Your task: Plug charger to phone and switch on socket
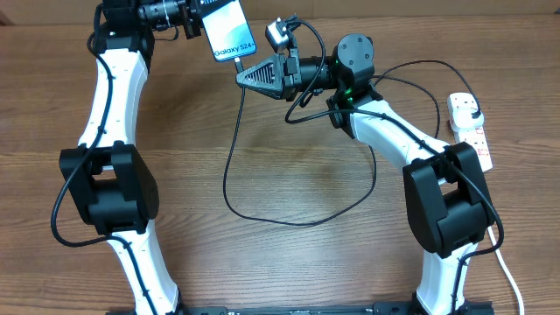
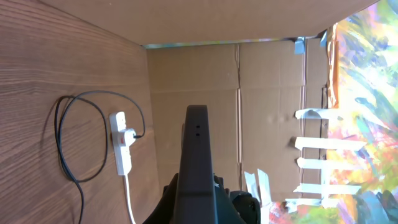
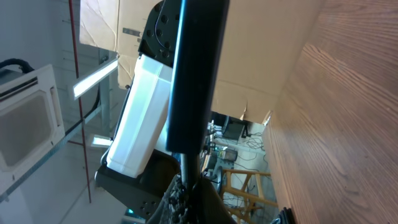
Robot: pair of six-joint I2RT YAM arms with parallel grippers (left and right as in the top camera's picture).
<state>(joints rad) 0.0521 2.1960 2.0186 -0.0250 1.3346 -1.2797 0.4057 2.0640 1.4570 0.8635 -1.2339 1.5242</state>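
Observation:
My left gripper (image 1: 197, 22) is shut on the phone (image 1: 229, 37) and holds it up at the back of the table, cyan screen facing up. In the left wrist view the phone (image 2: 196, 155) shows edge-on between the jaws (image 2: 199, 196). My right gripper (image 1: 249, 77) is shut on the charger's connector tip (image 3: 185, 163), which is pressed against the phone's bottom edge (image 3: 194, 74). The charger's black cable (image 1: 229, 166) loops across the table to its plug (image 1: 473, 114) in the socket (image 1: 470, 131), a white strip at the right. The socket also shows in the left wrist view (image 2: 122, 146).
A cardboard wall (image 2: 249, 93) stands behind the table. The socket's white cord (image 1: 507, 271) runs down the right edge past the right arm's base. The cable loop (image 2: 62, 143) lies on the wood between the two arms.

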